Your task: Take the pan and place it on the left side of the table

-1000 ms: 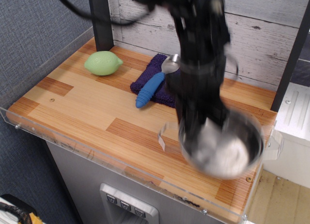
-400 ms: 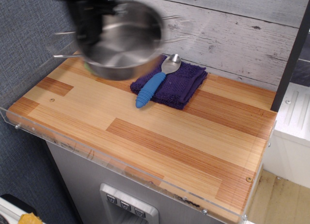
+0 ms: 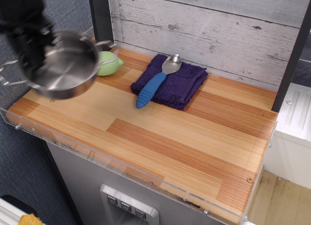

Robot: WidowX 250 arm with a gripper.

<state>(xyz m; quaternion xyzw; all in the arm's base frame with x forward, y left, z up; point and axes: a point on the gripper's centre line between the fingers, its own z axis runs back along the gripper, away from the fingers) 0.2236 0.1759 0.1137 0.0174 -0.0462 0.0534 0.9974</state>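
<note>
The shiny steel pan (image 3: 65, 67) hangs in the air over the left end of the wooden table (image 3: 170, 132), tilted toward the camera, its wire loop handles sticking out at either side. My gripper (image 3: 30, 60) is a blurred black mass at the upper left, shut on the pan's left rim. The pan casts no clear contact with the tabletop, and its right edge hides part of the green lemon (image 3: 111, 62).
A blue-handled metal spoon (image 3: 151, 88) lies on a folded purple cloth (image 3: 180, 84) at the back middle. A clear acrylic rim (image 3: 97, 159) runs along the table's front edge. A dark post (image 3: 101, 16) stands at the back left.
The pan went from the table's front right, up and across past the back left, and now hangs over the left end. The lemon shows again beside it.
</note>
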